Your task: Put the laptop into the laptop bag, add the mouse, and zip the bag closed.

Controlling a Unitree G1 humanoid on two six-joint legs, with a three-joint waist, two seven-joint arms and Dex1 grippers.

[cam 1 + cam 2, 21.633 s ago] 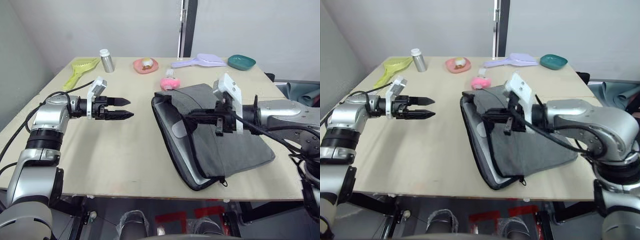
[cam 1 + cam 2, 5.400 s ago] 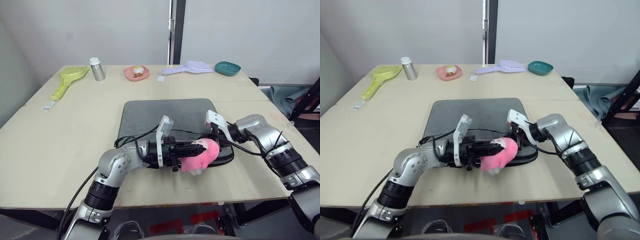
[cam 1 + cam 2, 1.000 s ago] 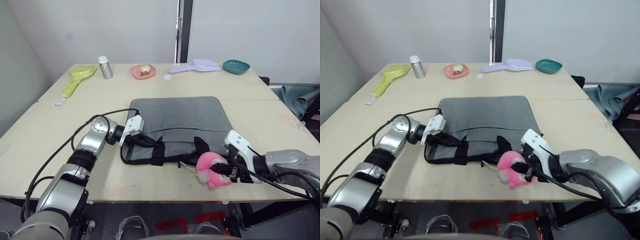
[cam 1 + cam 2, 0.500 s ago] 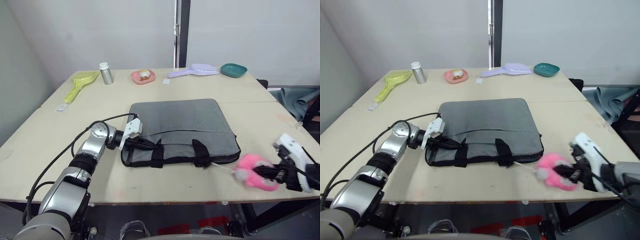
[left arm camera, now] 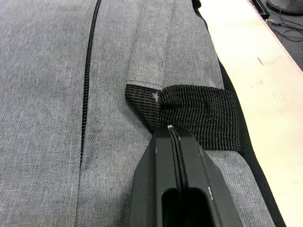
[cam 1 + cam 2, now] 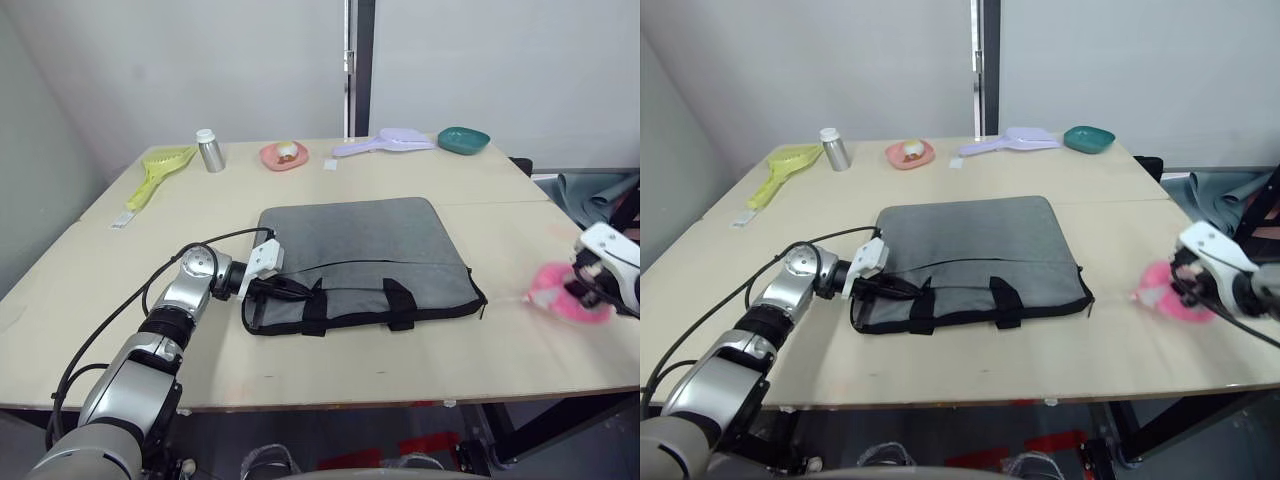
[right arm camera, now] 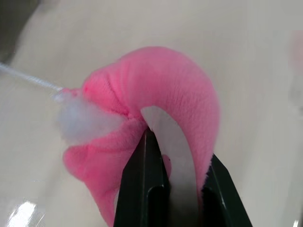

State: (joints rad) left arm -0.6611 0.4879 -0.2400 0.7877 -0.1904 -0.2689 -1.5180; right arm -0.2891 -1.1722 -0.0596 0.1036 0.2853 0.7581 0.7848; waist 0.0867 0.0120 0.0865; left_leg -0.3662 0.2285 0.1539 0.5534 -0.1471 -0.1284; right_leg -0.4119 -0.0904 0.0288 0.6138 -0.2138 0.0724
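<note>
The dark grey laptop bag (image 6: 360,250) lies flat in the middle of the table, its two black handles along the near edge. My left gripper (image 6: 300,290) is shut, and its tips (image 5: 169,128) press on the grey fabric right at a black handle strap (image 5: 203,116) near the bag's front left corner. Far to the right, my right gripper (image 7: 180,146) is shut on a pink plush toy (image 6: 560,295), held near the table's right edge. A thin white cord (image 7: 28,78) runs from the toy back toward the bag. The laptop and the mouse are out of view.
Along the table's far edge stand a yellow-green scoop (image 6: 155,165), a metal bottle (image 6: 210,150), a pink dish (image 6: 284,154), a lilac scoop (image 6: 390,140) and a teal bowl (image 6: 463,139). Bare tabletop lies between the bag and the pink toy.
My right gripper has carried the pink plush toy from the bag's front right corner out to the right, near the table's right edge. The left gripper has come down on the bag.
</note>
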